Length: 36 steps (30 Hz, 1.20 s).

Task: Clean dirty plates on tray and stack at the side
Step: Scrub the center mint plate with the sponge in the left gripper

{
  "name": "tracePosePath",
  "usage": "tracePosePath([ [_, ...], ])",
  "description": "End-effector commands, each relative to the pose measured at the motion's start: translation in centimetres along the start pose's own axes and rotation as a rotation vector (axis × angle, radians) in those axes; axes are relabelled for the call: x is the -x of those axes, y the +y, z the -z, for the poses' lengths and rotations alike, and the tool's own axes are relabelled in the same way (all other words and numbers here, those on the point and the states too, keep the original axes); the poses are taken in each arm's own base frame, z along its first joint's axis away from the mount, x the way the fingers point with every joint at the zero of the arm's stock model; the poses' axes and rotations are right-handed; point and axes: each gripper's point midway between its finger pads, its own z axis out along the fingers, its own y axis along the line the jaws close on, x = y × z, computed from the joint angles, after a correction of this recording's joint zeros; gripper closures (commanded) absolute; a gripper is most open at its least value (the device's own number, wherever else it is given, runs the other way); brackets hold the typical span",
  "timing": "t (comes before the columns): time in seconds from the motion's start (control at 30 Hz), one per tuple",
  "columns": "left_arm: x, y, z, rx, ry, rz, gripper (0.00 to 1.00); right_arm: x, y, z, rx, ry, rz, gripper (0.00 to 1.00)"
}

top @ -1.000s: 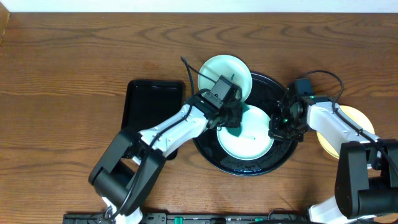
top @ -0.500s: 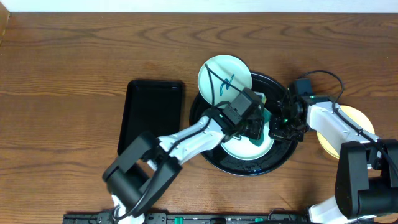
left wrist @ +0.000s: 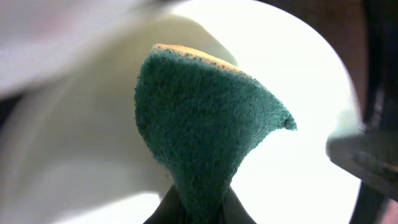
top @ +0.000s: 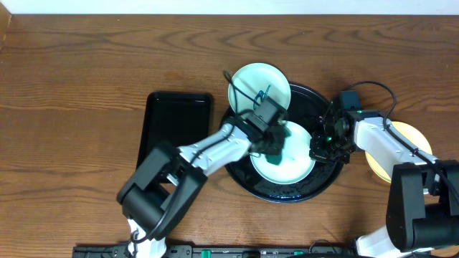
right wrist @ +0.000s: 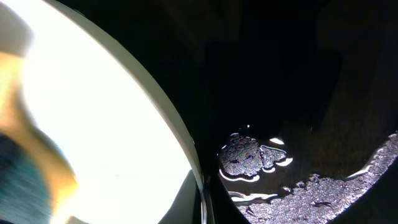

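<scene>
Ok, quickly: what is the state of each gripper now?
Left gripper: closed on the sponge.
Right gripper: at the tray, closed.

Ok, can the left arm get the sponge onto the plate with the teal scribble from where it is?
Probably yes. The left gripper, shut on the sponge, is over the front plate, right beside the scribbled plate, whose face is mostly uncovered.

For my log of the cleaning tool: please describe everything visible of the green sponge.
The green scouring sponge has a rough, fibrous face and a thin yellow foam layer at its top edge. Its narrow end is pinched in the left gripper, above the pale mint-white round plate; contact is unclear.
</scene>
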Motion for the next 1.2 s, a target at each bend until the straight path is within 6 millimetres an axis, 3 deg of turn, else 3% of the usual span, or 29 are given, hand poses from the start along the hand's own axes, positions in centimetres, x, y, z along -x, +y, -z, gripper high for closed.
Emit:
tracePosePath([
  [0.0, 1.5, 2.1, 1.6, 0.042, -0.050, 0.010, 0.92, -0.1, -0.7, -0.3, -0.035, 0.003, -0.001, 0.99],
  [0.17, 2.9, -2.7, 4.2, -0.141, -0.107, -0.041, 0.92, -0.1, -0.7, -0.3, -0.035, 0.003, 0.000, 0.99],
  [0.27, 3.4, -5.2, 4.7, -0.193, -0.158, -0.086, 0.92, -0.1, -0.7, -0.3, -0.035, 0.003, 0.000, 0.99],
  [0.67, 1.2, -7.6, -0.1, -0.149, -0.164, -0.141, 0.92, -0.1, -0.7, -0.3, -0.035, 0.004, -0.001, 0.99],
  [0.77, 1.1, -6.9, -1.2, -0.128, -0.160, -0.138, 0.92, -0.1, -0.7, -0.3, -0.035, 0.004, -0.001, 0.99],
  [0.9, 1.0, -4.0, -2.2, -0.010, -0.158, -0.113, 0.92, -0.2, -0.7, -0.3, -0.037, 0.010, -0.003, 0.99],
  [1.17, 0.7, 1.4, -0.8, 0.122, -0.081, -0.046, 0.92, -0.2, -0.7, -0.3, -0.037, 0.010, -0.002, 0.99],
])
